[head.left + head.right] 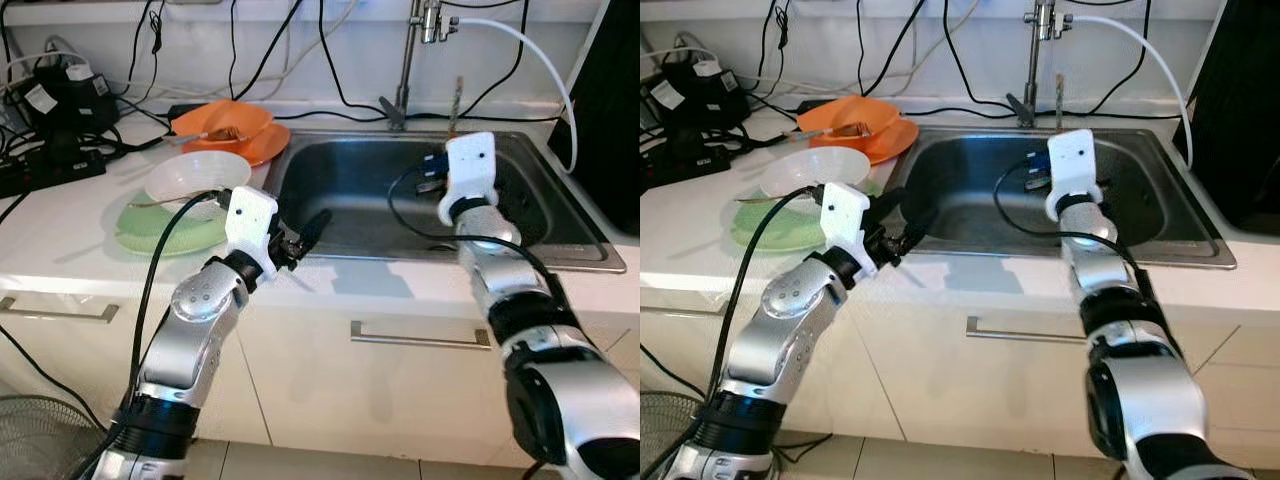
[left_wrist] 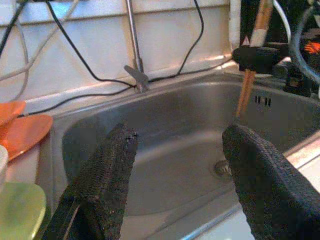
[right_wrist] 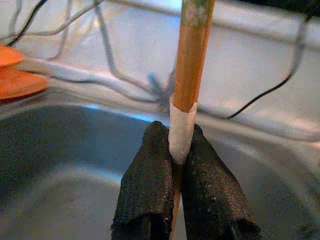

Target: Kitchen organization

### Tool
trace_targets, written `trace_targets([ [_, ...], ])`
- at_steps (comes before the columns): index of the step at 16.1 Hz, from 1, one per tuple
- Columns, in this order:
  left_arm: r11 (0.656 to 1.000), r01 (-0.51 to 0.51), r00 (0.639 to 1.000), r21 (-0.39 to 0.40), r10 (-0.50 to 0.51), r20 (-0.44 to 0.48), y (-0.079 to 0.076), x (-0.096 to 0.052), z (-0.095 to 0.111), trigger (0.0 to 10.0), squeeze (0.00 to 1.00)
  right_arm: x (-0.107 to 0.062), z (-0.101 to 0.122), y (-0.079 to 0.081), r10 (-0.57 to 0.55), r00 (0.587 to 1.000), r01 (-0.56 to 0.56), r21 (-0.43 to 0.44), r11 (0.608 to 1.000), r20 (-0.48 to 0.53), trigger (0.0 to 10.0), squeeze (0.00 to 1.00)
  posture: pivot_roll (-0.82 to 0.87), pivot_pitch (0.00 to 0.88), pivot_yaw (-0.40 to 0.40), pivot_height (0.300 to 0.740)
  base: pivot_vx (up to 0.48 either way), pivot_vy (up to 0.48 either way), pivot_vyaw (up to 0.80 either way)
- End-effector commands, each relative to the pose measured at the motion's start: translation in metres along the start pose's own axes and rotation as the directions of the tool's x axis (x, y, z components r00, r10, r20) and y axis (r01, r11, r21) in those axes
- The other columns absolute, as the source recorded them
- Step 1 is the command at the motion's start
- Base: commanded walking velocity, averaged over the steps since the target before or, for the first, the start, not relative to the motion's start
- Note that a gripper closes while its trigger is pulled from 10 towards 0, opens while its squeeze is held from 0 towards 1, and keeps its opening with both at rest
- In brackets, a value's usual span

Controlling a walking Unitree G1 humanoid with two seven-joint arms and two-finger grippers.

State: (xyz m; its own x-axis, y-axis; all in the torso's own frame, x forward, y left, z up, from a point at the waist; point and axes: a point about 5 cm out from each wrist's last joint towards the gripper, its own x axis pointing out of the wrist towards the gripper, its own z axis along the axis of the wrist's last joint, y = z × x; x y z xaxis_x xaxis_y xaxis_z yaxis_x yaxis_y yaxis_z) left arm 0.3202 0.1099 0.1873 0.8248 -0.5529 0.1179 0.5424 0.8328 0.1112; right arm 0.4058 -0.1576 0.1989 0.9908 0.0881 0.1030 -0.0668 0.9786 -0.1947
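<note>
A wooden chopstick (image 3: 190, 60) with a white-wrapped lower part stands upright over the steel sink (image 1: 430, 262), and my right gripper (image 3: 175, 137) is shut on it. The same stick's top (image 1: 457, 100) rises behind the right wrist at the sink's far side, near the faucet (image 1: 405, 60). My left gripper (image 1: 305, 232) is open at the sink's left front rim, pointing into the basin, with nothing between its fingers (image 2: 107, 165). On the counter to the left, a white bowl (image 1: 195, 175) rests on a green plate (image 1: 165, 235).
An orange bowl (image 1: 222, 122) with a utensil in it sits on an orange plate (image 1: 265, 147) behind the white bowl. Cables, a black charger and a power strip (image 1: 50, 170) crowd the far left counter. A white hose (image 1: 545, 60) arcs from the faucet to the right.
</note>
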Motion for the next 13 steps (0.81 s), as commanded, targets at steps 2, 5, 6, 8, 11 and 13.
trace_targets([
  [2, 0.999, 0.047, 0.997, 0.016, -0.046, -0.060, -0.004, 0.000, -0.007, 10.0, 0.00, 0.003, -0.003, 0.012, 0.078, 0.995, -0.073, 0.089, 0.993, -0.057, 10.0, 0.00, 0.00, 0.000, 0.044, 0.740, 0.000, 0.000, 0.00],
  [5, 0.993, 0.119, 0.986, -0.011, -0.119, -0.119, -0.015, -0.003, -0.016, 10.0, 0.00, 0.003, -0.009, 0.029, 0.170, 0.981, -0.157, 0.132, 0.979, -0.096, 10.0, 0.00, 0.01, 0.000, 0.039, 0.740, 0.000, 0.000, 0.00],
  [6, 0.991, 0.135, 0.981, -0.018, -0.136, -0.139, -0.019, -0.004, -0.019, 10.0, 0.00, 0.002, -0.012, 0.033, 0.186, 0.976, -0.172, 0.127, 0.977, -0.109, 10.0, 0.00, 0.01, 0.000, 0.040, 0.740, 0.000, 0.000, 0.00],
  [8, 0.987, 0.160, 0.976, -0.023, -0.162, -0.148, -0.024, -0.004, -0.020, 10.0, 0.00, 0.001, -0.016, 0.038, 0.200, 0.971, -0.184, 0.123, 0.975, -0.131, 10.0, 0.00, 0.02, 0.000, 0.041, 0.740, 0.000, 0.000, 0.00],
  [11, 0.986, 0.164, 0.973, -0.023, -0.166, -0.158, -0.028, -0.004, -0.020, 10.0, 0.00, 0.000, -0.020, 0.042, 0.215, 0.967, -0.197, 0.128, 0.972, -0.140, 10.0, 0.00, 0.03, 0.000, 0.046, 0.740, 0.000, 0.000, 0.00],
  [13, 0.987, 0.160, 0.973, -0.025, -0.162, -0.164, -0.029, -0.006, -0.021, 10.0, 0.00, -0.002, -0.023, 0.044, 0.219, 0.965, -0.201, 0.128, 0.971, -0.146, 10.0, 0.00, 0.02, 0.000, 0.049, 0.740, 0.000, 0.000, 0.00],
])
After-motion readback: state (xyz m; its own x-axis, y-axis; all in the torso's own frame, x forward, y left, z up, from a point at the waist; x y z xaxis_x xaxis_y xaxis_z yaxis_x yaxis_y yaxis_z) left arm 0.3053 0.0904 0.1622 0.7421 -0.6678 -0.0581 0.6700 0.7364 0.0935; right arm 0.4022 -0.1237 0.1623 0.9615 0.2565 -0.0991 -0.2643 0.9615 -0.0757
